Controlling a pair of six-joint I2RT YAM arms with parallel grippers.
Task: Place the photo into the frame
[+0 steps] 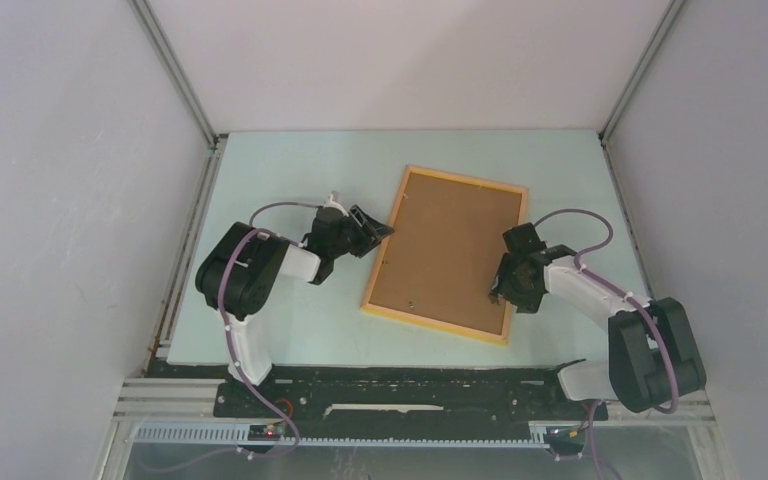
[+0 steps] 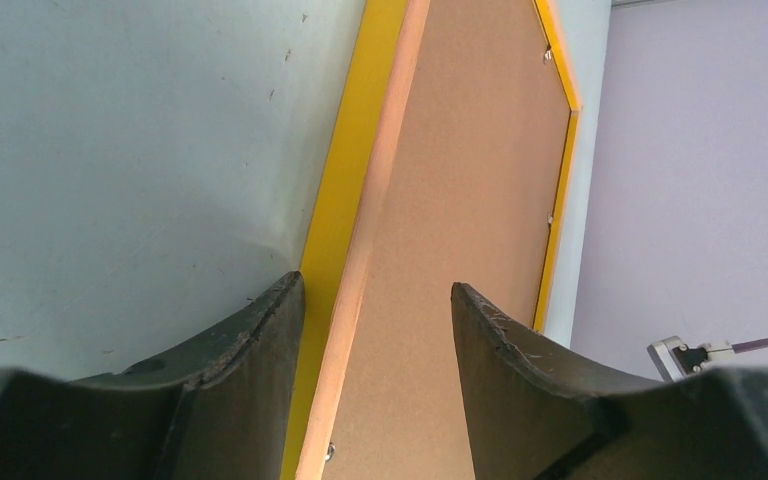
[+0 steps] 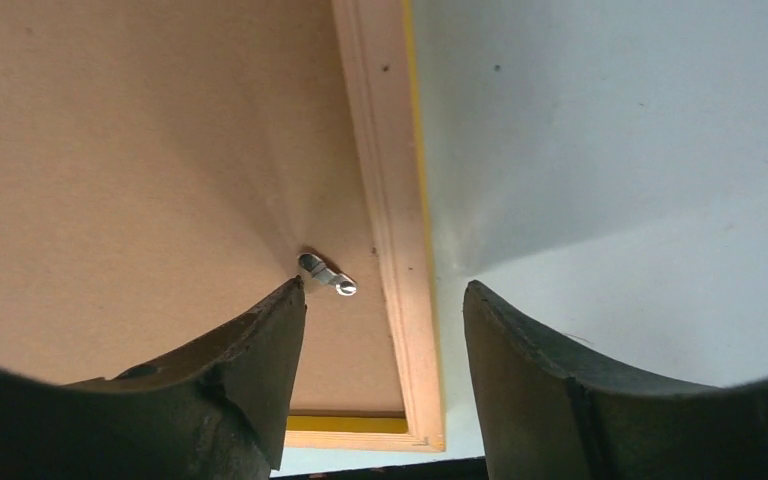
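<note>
The pale green flat table [image 1: 290,180] carries the thin yellow-orange wooden picture frame [image 1: 436,326], lying face down, so its back can be reached. The plain brown backing board [image 1: 448,250] fills it. The photo is not visible in any view; I judge it is under this board, but cannot confirm.

The left gripper [image 2: 377,290] stands half open astride the left rail and holds nothing, probably to steady the frame. The right gripper [image 3: 385,285], also apart and empty, straddles the right rail beside a small silver metal turn clip [image 3: 327,273], likely to rotate it.
</note>
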